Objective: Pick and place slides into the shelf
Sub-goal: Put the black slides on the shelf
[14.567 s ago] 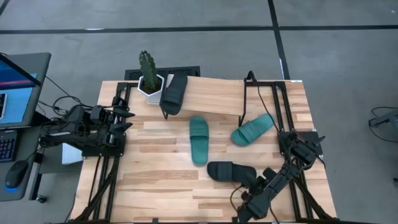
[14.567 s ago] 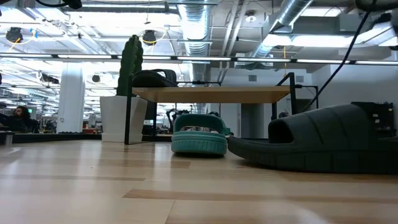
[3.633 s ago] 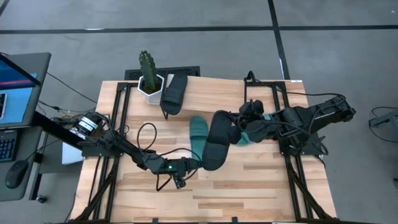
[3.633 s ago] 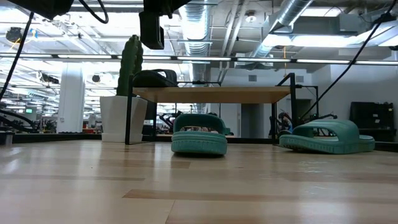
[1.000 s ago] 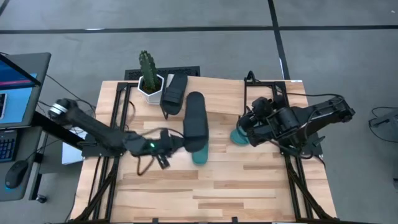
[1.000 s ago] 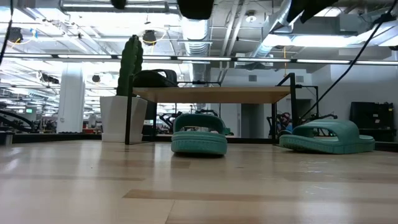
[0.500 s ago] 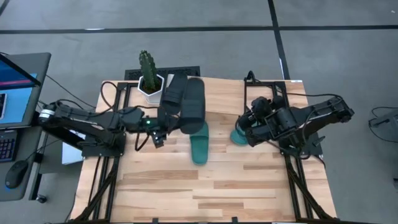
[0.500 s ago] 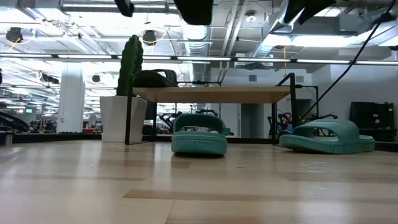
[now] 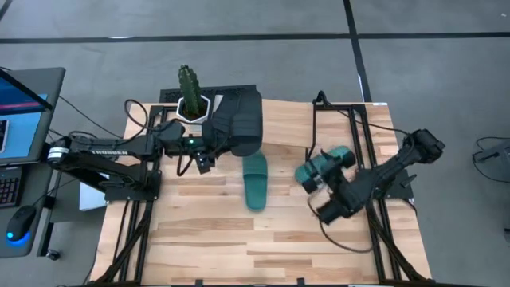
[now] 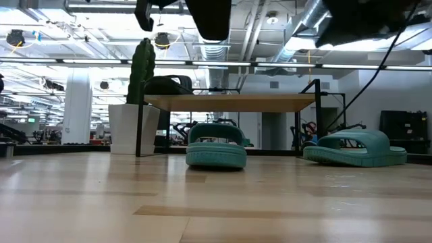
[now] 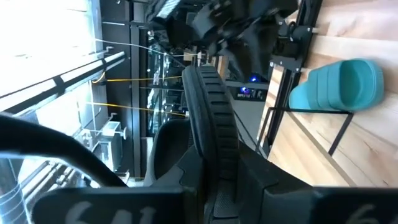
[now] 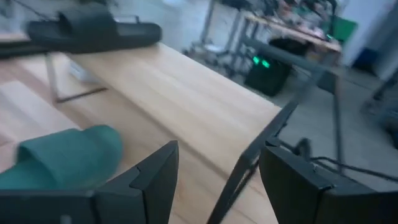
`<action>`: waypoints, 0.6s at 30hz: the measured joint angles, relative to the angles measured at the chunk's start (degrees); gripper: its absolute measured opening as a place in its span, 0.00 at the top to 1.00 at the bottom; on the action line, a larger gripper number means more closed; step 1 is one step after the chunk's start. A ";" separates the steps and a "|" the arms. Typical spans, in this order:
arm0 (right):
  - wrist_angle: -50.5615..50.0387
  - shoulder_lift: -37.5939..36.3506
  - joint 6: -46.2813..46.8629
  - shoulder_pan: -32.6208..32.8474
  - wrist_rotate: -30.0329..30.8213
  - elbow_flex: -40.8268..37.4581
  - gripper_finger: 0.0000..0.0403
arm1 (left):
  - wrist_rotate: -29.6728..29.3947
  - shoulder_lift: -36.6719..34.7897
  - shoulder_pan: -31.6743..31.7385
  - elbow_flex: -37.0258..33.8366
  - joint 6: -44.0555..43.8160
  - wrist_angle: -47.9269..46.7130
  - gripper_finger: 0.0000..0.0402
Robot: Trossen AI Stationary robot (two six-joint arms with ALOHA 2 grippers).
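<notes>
Black slide [image 9: 246, 121], clamped in the left end effector [image 9: 209, 147], has moved over the shelf [image 9: 287, 127]; right end effector [image 9: 325, 201] is half open.

Shelf [image 9: 299, 123] right of the held black slide [image 9: 245, 121] lies bare; cactus [image 9: 188, 84] crowds its left end

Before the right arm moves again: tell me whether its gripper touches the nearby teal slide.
Apart. The high view shows the open right gripper in the air over the teal slide.
</notes>
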 joint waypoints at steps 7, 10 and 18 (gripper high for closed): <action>3.67 -0.23 12.51 7.52 5.74 -11.71 0.48 | 5.88 0.00 4.50 0.00 -6.05 -0.02 0.91; 7.77 -0.22 10.93 9.12 6.92 -13.59 0.48 | 7.65 0.46 5.78 0.00 -8.27 -0.09 0.91; 15.42 -0.22 0.73 9.28 6.76 -14.07 0.48 | 6.95 5.54 6.43 -0.02 -7.97 3.01 0.91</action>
